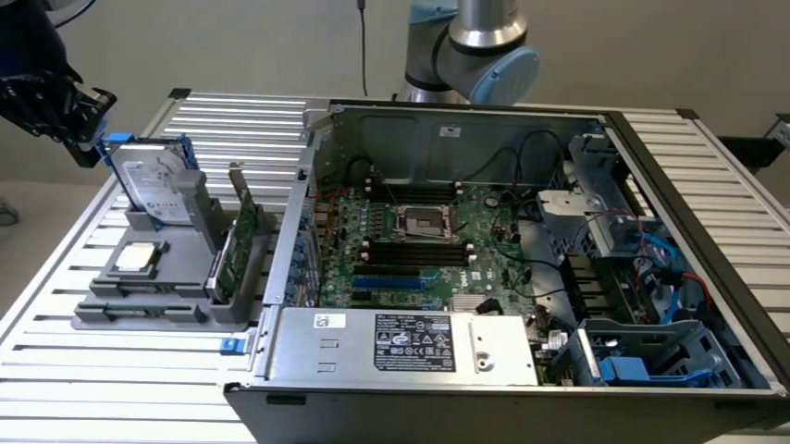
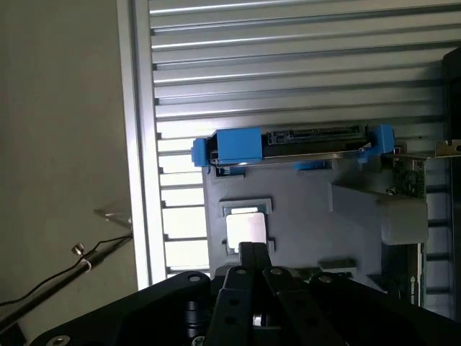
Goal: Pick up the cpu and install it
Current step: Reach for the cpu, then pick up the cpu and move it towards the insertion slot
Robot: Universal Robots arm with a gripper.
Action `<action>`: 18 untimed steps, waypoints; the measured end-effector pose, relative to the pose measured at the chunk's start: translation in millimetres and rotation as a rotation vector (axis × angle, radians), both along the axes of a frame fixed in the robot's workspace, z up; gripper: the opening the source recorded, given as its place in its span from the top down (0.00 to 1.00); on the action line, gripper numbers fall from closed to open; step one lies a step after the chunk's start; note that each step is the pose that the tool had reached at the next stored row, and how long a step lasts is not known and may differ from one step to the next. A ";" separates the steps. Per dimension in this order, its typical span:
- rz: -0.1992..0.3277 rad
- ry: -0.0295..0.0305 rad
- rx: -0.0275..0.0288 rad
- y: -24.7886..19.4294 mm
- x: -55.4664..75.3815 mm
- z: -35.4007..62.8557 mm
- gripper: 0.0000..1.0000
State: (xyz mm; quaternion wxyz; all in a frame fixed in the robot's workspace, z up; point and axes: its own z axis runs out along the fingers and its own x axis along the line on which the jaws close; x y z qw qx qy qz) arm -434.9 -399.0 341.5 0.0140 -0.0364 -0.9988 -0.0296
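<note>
Black end effector [image 2: 252, 251] kept clear of small flat silver square cpu [image 1: 139, 258] [image 2: 245, 229] — fingers together, nothing held. Cpu seated in grey holder tray [image 1: 185, 277] on slatted aluminium bench [image 1: 247, 120].

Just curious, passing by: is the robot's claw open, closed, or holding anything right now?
Gripper: closed, holding nothing; the small flat silver square cpu lies in its grey tray.

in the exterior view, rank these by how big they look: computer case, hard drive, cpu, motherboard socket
1. computer case, by far the largest
2. hard drive, standing upright in the grey holder
3. cpu and socket: they look about the same size, so I won't rank one over the other
</note>
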 end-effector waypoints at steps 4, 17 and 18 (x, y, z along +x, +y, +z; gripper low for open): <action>0.000 0.0000 0.0000 0.0 0.0 0.0 0.89; 0.000 0.0000 0.0000 -0.1 -0.1 0.0 0.76; 0.000 -0.0001 0.0001 -0.1 -0.3 -0.2 0.70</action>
